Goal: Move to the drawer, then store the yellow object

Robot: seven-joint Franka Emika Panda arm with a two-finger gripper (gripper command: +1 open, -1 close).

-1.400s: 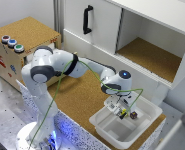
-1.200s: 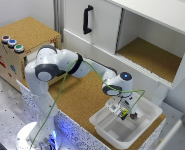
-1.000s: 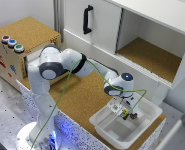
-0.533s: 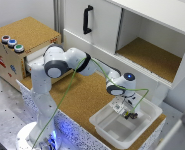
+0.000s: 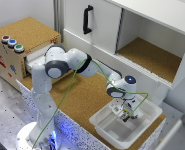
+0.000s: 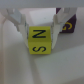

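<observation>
- Two stages make up this job, and neither looks finished: the arm has not reached the drawer [image 5: 42, 64], and the yellow object [image 6: 39, 41] is nowhere near it.
- In the wrist view the yellow object is a yellow cube with black letters on its faces, sitting squarely between the fingers [image 6: 19, 21] of the gripper [image 6: 39, 25]. The jaws stand on either side of it and appear to touch its upper edges, so I judge them clenched on the cube, though the blur leaves some doubt about how firm the contact is.
- A small dark purple item [image 6: 68, 26] lies just beside the cube, at about 2 o'clock from it in that picture.
- In the exterior view the gripper [image 5: 123, 112] hangs low inside the white tray [image 5: 108, 128] at roughly 4 o'clock in the scene; whether the cube is lifted off the tray floor cannot be told.
- The drawer sits at about 9 o'clock, in the cork-topped box [image 5: 23, 31] with three coloured buttons [image 5: 12, 43], well apart from the tray. It looks pulled partly open, which would suit a drop-in.
- What is left, as I judge it: lift clear of the tray wall, carry across the cork counter [image 5: 82, 95], then let go over the drawer.
</observation>
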